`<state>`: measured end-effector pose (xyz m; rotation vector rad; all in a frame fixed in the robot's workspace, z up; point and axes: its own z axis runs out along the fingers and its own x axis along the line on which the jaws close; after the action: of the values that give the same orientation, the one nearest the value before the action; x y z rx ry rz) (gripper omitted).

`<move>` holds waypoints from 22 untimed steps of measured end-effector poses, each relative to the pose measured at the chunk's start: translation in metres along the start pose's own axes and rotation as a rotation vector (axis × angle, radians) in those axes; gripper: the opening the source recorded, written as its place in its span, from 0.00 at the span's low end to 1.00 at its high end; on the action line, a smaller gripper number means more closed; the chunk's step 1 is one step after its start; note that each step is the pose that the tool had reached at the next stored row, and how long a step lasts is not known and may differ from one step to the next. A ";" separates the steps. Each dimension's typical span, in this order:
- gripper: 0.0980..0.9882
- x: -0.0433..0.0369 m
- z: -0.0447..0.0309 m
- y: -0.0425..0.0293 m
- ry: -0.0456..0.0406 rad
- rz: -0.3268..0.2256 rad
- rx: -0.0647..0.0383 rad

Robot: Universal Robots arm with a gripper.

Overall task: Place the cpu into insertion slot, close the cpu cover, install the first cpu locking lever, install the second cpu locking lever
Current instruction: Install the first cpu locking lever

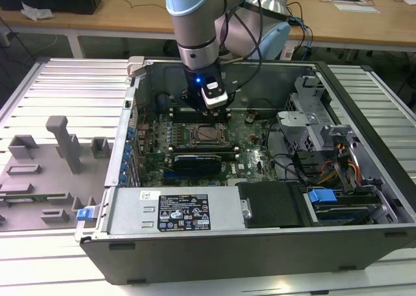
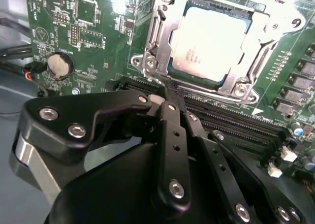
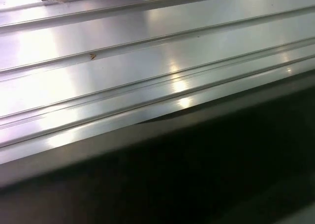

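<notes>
Cpu first. Where do we see it?

- We see it lying flat in the insertion slot on the green board. So step 1 looks done to us.

- And the cpu cover?

- We see it lying down around the cpu, with the shiny top showing through its window. We think step 2 is done too.

- What about the 2 levers?

- We cannot tell if they are hooked down. We guess that part is what is left.

- What is the hand doing?

- In the second wrist view, the gripper has its fingers squeezed close together. We see nothing between them. Its tip sits just beside the edge of the slot, over the long black memory slots.

- And from far away?

- In the exterior view, we see the arm reaching down into the open computer case, right above the slot.
</notes>
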<state>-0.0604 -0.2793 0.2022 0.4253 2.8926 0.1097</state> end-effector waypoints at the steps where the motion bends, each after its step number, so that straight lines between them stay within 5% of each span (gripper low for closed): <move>1: 0.01 -0.0006 -0.0029 0.0003 -0.0001 0.000 0.000; 22: 0.01 0.0008 0.0046 -0.0005 -0.0017 -0.001 0.004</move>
<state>-0.0602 -0.2793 0.1974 0.4241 2.8919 0.1030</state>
